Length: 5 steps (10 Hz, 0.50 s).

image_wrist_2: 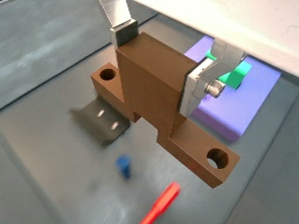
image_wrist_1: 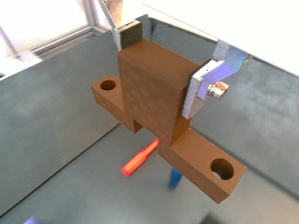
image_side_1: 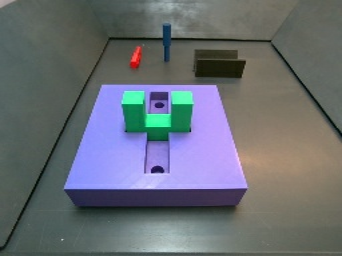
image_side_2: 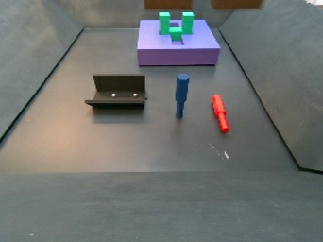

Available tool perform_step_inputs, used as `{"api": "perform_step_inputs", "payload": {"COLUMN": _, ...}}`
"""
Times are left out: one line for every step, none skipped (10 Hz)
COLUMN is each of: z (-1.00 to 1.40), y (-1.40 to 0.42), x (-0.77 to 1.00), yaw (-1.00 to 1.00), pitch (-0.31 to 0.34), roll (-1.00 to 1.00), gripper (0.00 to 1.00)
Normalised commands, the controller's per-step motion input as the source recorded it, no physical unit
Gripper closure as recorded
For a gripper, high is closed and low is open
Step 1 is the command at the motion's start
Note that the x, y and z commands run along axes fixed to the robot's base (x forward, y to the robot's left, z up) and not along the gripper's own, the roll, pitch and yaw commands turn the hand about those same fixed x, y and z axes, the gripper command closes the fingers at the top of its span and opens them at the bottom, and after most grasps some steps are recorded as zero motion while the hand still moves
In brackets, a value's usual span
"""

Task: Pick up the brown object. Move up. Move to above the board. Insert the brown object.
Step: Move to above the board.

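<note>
In both wrist views my gripper (image_wrist_1: 163, 66) (image_wrist_2: 163, 63) is shut on the brown object (image_wrist_1: 158, 96) (image_wrist_2: 152, 83), its silver fingers (image_wrist_1: 208, 83) (image_wrist_2: 198, 87) pressed on the two sides of the raised middle step. The bar hangs level above the floor, with a round hole near each end. The purple-blue board (image_wrist_2: 239, 109) (image_side_1: 201, 150) (image_side_2: 177, 52) lies off to one side of the bar and carries a green U-shaped block (image_wrist_2: 233, 77) (image_side_1: 158, 112) (image_side_2: 177, 24) astride its groove. Neither side view shows the gripper.
The dark fixture (image_wrist_2: 103, 121) (image_side_1: 219, 65) (image_side_2: 120, 92) stands on the floor off to one side of the bar. A small red stick (image_wrist_1: 140, 157) (image_wrist_2: 162, 203) (image_side_1: 135, 56) (image_side_2: 220, 112) lies beside an upright blue peg (image_wrist_1: 173, 179) (image_wrist_2: 122, 166) (image_side_1: 167, 42) (image_side_2: 182, 95). Grey walls enclose the floor.
</note>
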Motion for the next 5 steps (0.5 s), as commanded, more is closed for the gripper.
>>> {"api": "perform_step_inputs", "payload": {"z": 0.14, "y": -1.40, "x": 0.12, "yaw": 0.01, "pitch": 0.026, "roll": -0.01, "gripper": 1.00}}
{"api": "perform_step_inputs", "payload": {"z": 0.14, "y": -1.40, "x": 0.12, "yaw": 0.01, "pitch": 0.032, "roll": -0.01, "gripper": 1.00}}
{"api": "perform_step_inputs", "payload": {"z": 0.16, "y": -1.40, "x": 0.12, "yaw": 0.01, "pitch": 0.047, "roll": 0.00, "gripper": 1.00}}
{"api": "perform_step_inputs", "payload": {"z": 0.16, "y": -1.40, "x": 0.13, "yaw": 0.01, "pitch": 0.065, "roll": -0.01, "gripper": 1.00}}
{"api": "perform_step_inputs", "payload": {"z": 0.16, "y": -1.40, "x": 0.15, "yaw": 0.00, "pitch": 0.097, "roll": 0.01, "gripper": 1.00}}
